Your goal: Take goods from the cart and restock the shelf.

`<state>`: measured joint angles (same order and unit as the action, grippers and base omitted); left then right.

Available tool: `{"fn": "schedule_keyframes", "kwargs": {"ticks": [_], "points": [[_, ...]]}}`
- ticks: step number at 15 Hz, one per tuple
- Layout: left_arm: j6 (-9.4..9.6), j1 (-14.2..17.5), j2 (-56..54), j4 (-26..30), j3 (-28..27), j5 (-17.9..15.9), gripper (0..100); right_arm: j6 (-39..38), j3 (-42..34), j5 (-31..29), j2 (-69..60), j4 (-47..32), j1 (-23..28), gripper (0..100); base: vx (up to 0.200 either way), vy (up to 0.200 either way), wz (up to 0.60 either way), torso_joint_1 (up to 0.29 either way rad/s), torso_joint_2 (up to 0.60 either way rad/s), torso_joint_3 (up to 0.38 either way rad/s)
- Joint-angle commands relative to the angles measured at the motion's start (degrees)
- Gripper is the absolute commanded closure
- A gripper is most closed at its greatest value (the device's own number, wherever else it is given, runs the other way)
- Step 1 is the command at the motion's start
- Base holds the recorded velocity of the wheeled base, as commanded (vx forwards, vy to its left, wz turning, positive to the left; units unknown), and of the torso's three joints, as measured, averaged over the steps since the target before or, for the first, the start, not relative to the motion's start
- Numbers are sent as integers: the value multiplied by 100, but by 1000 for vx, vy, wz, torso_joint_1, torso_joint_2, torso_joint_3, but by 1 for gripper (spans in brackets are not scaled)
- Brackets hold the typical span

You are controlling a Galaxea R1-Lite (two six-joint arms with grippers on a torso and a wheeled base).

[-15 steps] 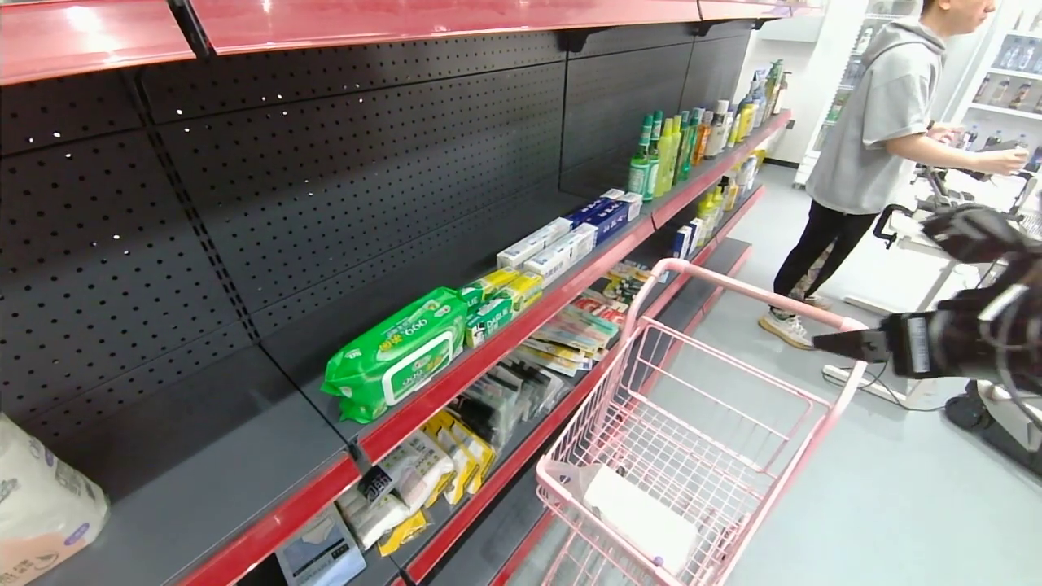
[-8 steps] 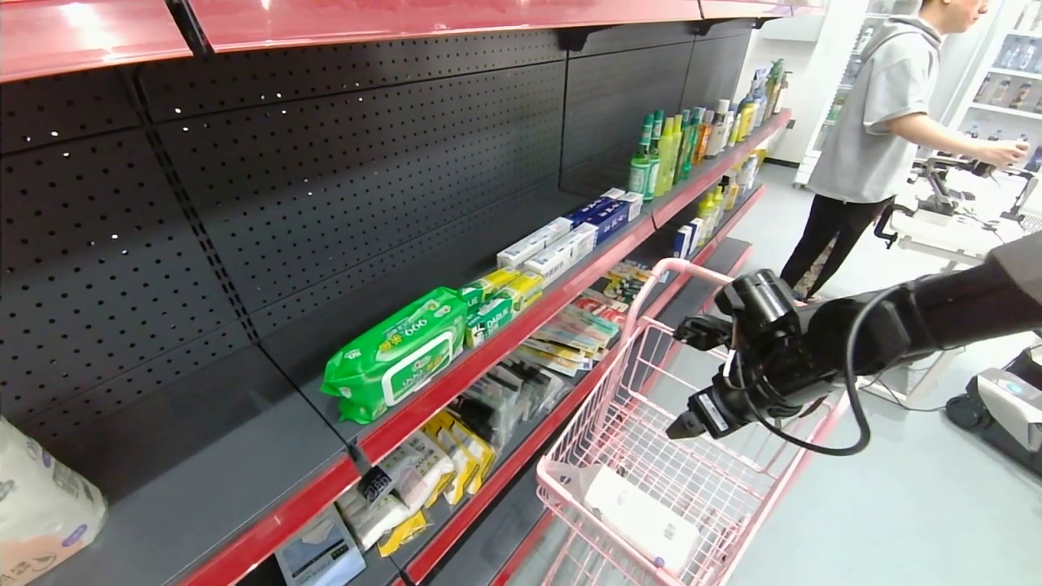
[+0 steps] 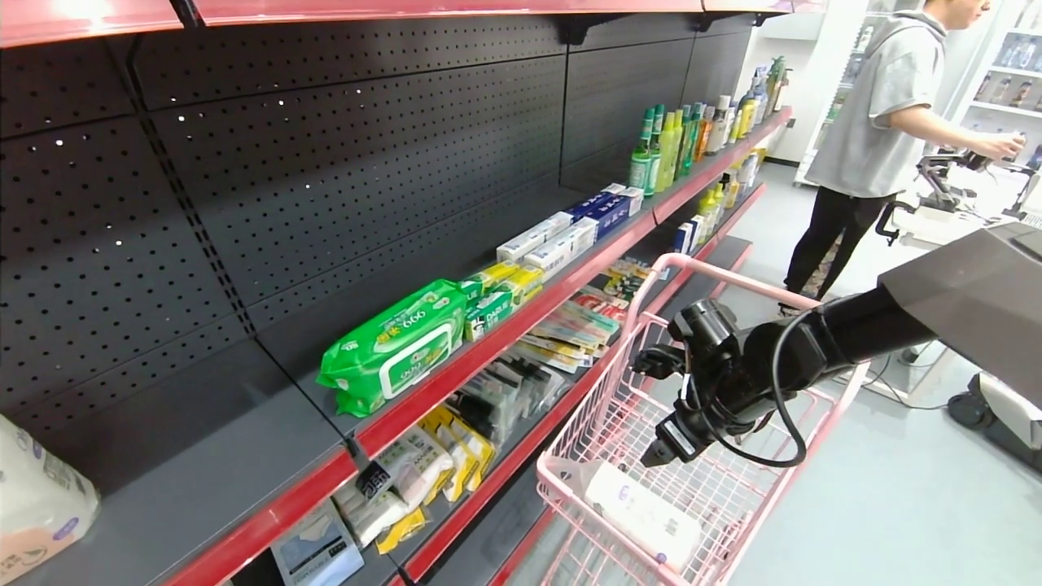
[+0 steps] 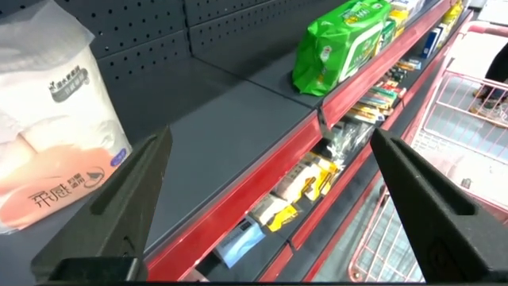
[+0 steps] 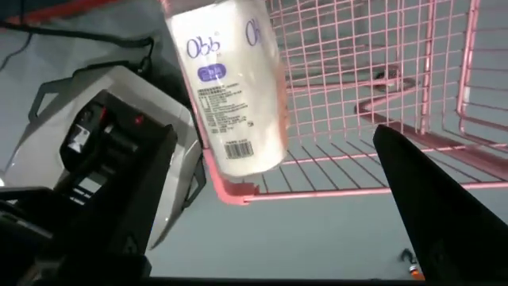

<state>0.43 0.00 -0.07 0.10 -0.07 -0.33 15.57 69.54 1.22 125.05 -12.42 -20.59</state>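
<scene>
The right hand (image 3: 656, 452) hangs wide open and empty above the white pack (image 3: 643, 513) in the pink cart (image 3: 733, 282). The left hand (image 4: 270, 137) gapes empty over the shelf (image 3: 203, 480).

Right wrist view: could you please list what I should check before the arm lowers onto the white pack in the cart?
1. Right tool open: ok.
2. White pack lying uncovered in the cart: ok.
3. Right tool above the pack, not touching: ok.
4. Pack centred under the tool: cannot tell.
5. Bare room on the shelf for it: ok.
6. Left tool open, by the shelf: ok.
</scene>
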Motion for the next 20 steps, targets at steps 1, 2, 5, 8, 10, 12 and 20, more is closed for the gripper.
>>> {"fn": "schedule_keyframes", "kwargs": {"ticks": [1,2,5,8,10,12,20], "points": [[1,0,7,-1,-1,-2,0,17,7,1,107,-6,-138,0,0,0,0,-80,203,110],[1,0,7,-10,-1,-2,0,25,7,1,151,3,-200,0,0,0,0,-100,242,134],[1,0,7,-1,-1,-2,0,131,-1,-16,204,-6,-296,0,0,0,0,-105,250,132],[1,0,7,-1,-1,-2,0,131,7,-8,274,-6,-428,0,0,0,0,-137,310,168],[1,0,7,-1,7,-2,0,140,25,1,292,-6,-490,0,0,0,0,-146,332,188],[1,0,7,-1,7,-2,0,227,122,1,371,-6,-551,0,0,0,0,-146,334,195],[1,0,7,-1,7,-2,0,851,385,238,468,12,-525,0,0,0,0,-80,191,105]]}}
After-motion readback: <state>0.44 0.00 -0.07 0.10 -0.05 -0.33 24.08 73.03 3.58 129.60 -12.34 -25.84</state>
